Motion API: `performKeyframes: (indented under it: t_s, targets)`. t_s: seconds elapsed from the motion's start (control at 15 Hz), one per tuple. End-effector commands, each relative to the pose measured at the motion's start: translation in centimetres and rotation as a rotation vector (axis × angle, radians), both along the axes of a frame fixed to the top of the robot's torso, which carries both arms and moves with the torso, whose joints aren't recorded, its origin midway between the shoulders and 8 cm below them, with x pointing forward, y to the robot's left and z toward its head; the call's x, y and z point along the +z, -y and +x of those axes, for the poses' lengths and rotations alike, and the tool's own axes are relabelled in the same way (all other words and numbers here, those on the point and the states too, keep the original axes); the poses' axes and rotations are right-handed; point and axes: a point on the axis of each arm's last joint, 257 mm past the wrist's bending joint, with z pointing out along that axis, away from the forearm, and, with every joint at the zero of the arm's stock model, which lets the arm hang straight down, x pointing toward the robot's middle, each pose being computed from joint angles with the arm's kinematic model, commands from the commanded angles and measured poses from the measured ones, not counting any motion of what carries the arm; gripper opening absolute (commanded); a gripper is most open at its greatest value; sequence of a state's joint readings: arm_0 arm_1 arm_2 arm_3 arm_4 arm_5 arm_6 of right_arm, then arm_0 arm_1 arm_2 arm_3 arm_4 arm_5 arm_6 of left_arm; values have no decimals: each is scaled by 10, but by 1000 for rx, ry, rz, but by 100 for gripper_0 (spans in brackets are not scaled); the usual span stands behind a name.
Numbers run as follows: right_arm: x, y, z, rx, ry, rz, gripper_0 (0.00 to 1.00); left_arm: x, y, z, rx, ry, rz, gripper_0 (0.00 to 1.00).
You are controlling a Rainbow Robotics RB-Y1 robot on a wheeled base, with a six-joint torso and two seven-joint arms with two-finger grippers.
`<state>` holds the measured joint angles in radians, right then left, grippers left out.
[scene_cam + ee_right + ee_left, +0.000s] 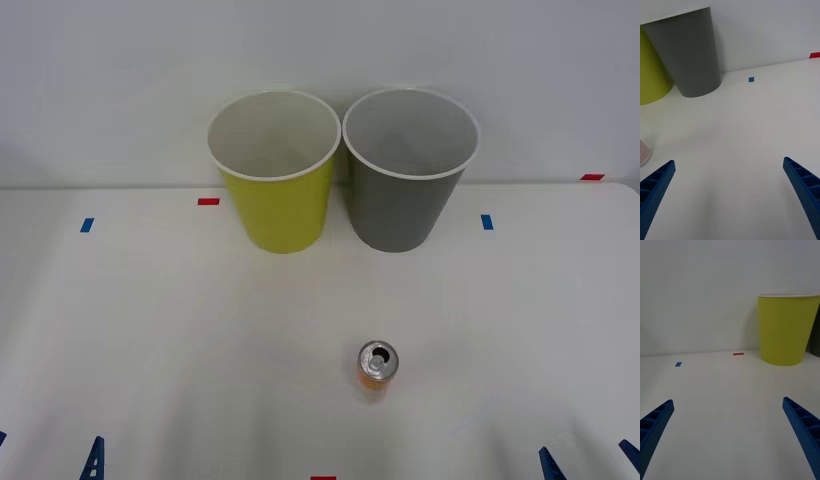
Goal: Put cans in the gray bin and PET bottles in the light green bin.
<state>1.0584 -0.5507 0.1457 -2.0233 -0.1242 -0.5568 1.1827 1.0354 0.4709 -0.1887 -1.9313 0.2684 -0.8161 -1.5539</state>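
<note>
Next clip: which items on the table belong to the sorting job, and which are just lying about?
Job items:
- orange can, upright, near table centre
- gray bin, at the back
- light green bin, to its left
- left end effector and right end effector, open, near the front edge

Lying about:
- blue tape marker
- red tape marker

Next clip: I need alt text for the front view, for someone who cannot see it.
A small orange can stands upright on a white table, near the front edge. Behind it, by the wall, a light green bin and a gray bin stand side by side, green on the left. Blue fingers of the left gripper and right gripper, both open, peek in at the bottom corners.
</note>
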Motion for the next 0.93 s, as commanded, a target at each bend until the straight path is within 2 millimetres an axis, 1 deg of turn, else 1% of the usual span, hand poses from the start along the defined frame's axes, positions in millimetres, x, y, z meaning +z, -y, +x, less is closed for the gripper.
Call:
performKeyframes:
  t_s: [0.07, 0.93]
  targets:
    - [0, 0, 0, 0, 0, 0, 100, 0, 0, 0, 0, 0, 0, 100]
    - [0, 0, 0, 0, 0, 0, 100, 0, 0, 0, 0, 0, 0, 100]
